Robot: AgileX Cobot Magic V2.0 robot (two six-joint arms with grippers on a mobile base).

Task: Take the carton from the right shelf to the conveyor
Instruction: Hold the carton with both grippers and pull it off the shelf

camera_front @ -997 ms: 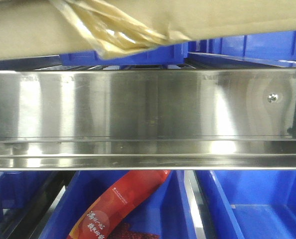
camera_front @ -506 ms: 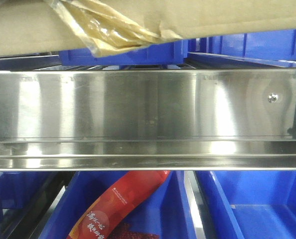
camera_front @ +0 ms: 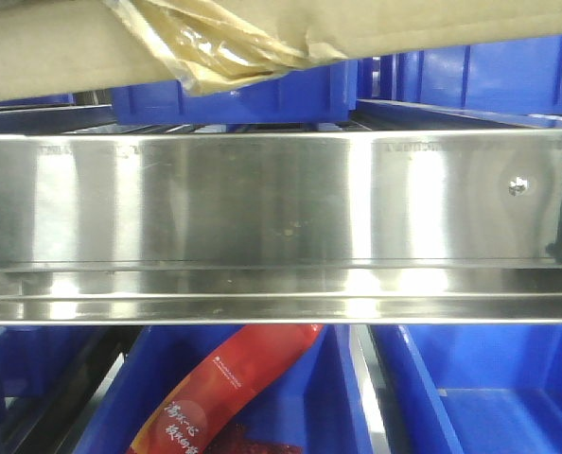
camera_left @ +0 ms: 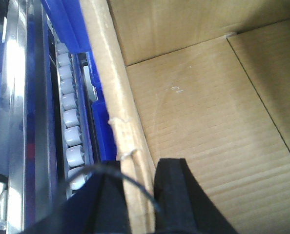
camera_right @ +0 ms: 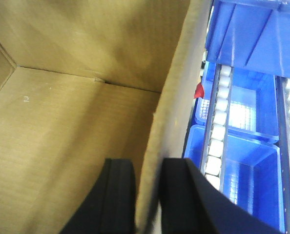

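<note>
Brushed steel fills the front view: the shelf [camera_front: 281, 199] rail, with 1 screw [camera_front: 518, 185] at 3 o'clock, has blue bins [camera_front: 489, 397] behind and below it and a red packet [camera_front: 234, 388] at 6 o'clock. Across 12 o'clock the carton [camera_front: 35, 57] hangs above the rail, clear of it, ragged yellowish tape [camera_front: 215, 43] at its lower edge. The left arm's fingers [camera_left: 176, 195] and the right arm's fingers [camera_right: 118, 200] each clamp 1 carton wall, 1 finger inside the box and 1 outside.

left gripper [camera_left: 137, 200]: two black fingers pinch the carton [camera_left: 208, 136] wall, one inside, one outside | right gripper [camera_right: 149, 195]: same pose, black fingers pressed on a carton wall
</note>
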